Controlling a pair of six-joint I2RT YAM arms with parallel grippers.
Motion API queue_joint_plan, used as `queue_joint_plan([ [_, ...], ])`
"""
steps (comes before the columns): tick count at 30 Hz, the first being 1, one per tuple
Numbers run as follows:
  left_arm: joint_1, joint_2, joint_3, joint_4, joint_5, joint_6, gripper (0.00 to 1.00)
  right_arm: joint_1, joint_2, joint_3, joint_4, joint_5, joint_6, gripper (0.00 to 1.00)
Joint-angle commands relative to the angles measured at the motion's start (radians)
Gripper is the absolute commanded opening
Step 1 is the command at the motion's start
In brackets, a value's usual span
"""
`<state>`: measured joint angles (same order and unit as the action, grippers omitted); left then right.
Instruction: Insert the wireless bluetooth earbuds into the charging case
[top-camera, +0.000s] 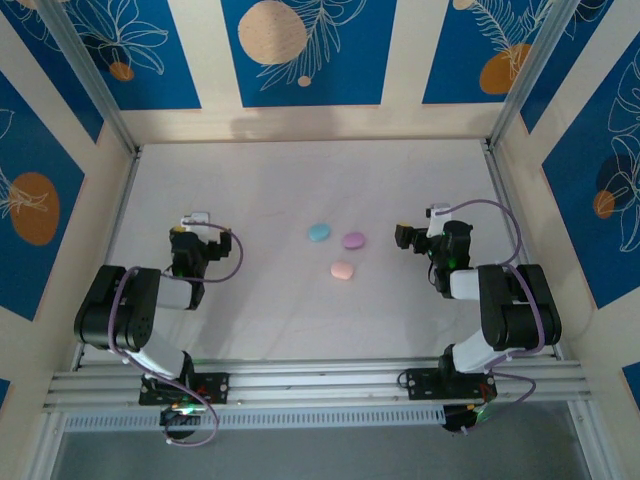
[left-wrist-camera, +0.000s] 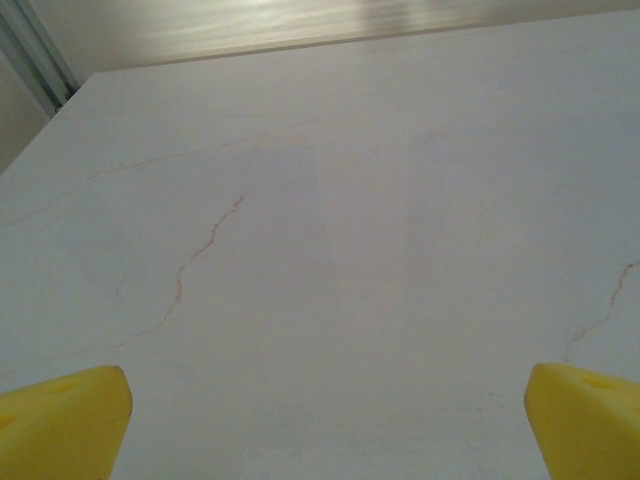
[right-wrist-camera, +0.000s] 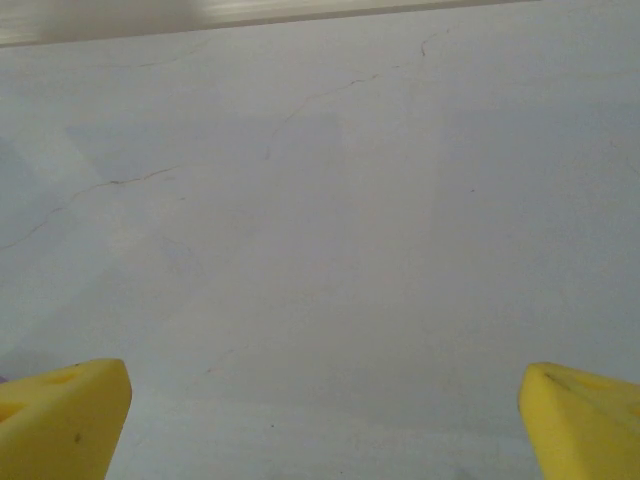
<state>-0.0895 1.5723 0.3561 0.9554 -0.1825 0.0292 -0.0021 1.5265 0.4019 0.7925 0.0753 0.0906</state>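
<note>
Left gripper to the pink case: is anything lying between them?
Nothing; the top external view shows bare table from the left gripper to the pink case.

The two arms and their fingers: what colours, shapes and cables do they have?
Both the left arm and the right arm have bulky black joints with white links between them. A thin purple cable loops beside each wrist. The left gripper and the right gripper end in blunt yellow wedge fingers.
</note>
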Motion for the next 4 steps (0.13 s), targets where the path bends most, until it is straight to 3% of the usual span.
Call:
queue_joint_plan([
  [1, 0.002, -0.013, 0.011, -0.004, 0.025, 0.005, 1.0, 0.003, -0.005, 0.016, 0.01, 0.01, 0.006, 0.99],
  [4, 0.002, -0.013, 0.011, -0.004, 0.025, 0.005, 1.0, 0.004, -0.004, 0.016, 0.01, 0.01, 0.006, 0.99],
])
